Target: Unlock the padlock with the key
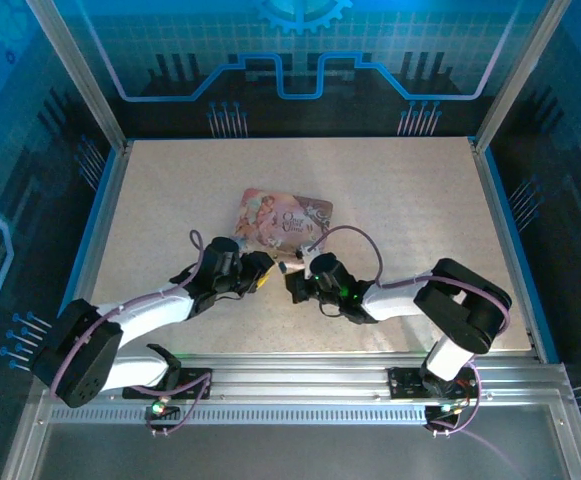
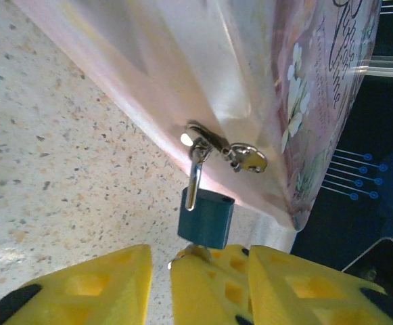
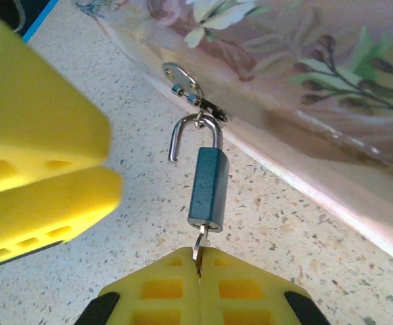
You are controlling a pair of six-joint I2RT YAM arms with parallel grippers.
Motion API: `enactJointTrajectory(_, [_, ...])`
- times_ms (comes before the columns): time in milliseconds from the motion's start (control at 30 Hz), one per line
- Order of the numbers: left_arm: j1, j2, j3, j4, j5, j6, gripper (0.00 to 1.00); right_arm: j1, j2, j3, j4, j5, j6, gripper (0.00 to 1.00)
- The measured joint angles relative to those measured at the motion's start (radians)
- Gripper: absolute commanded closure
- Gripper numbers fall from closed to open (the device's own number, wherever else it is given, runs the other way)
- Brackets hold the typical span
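Observation:
The tiny dark bluish padlock hangs from the hasp on the pink illustrated tin. One leg of its silvery shackle stands free of the body. A small key sits in the keyhole at the bottom, and my right gripper is shut on it. In the left wrist view the padlock is just ahead of my left gripper, which is open and holds nothing; the right gripper's yellow finger shows through its gap. From above, the left gripper and right gripper meet at the tin's near edge.
The speckled tabletop runs on behind and beside the tin. The left gripper's yellow fingers sit close to the left of the padlock in the right wrist view. Blue enclosure walls ring the table.

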Motion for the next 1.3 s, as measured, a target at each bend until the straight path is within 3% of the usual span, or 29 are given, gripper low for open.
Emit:
enactJointTrajectory(400, [0.036, -0.148, 0.004, -0.193, -0.083, 0.163, 0.29, -0.106, 0.04, -0.09, 0.175, -0.14, 0.161, 1.0])
enactJointTrajectory(567, [0.069, -0.18, 0.004, -0.23, -0.092, 0.215, 0.27, -0.172, 0.105, -0.092, 0.257, -0.251, 0.225, 1.0])
enactJointTrajectory(800, [0.1, -0.217, 0.004, -0.262, -0.094, 0.246, 0.24, -0.188, 0.136, -0.109, 0.309, -0.277, 0.272, 0.99])
enactJointTrajectory(1167, [0.161, -0.222, 0.019, -0.309, -0.093, 0.335, 0.12, -0.191, 0.058, -0.135, 0.187, -0.238, 0.243, 0.64])
enactJointTrajectory(1300, [0.205, -0.22, 0.064, -0.346, -0.092, 0.401, 0.07, -0.2, 0.003, -0.137, 0.126, -0.224, 0.214, 0.59])
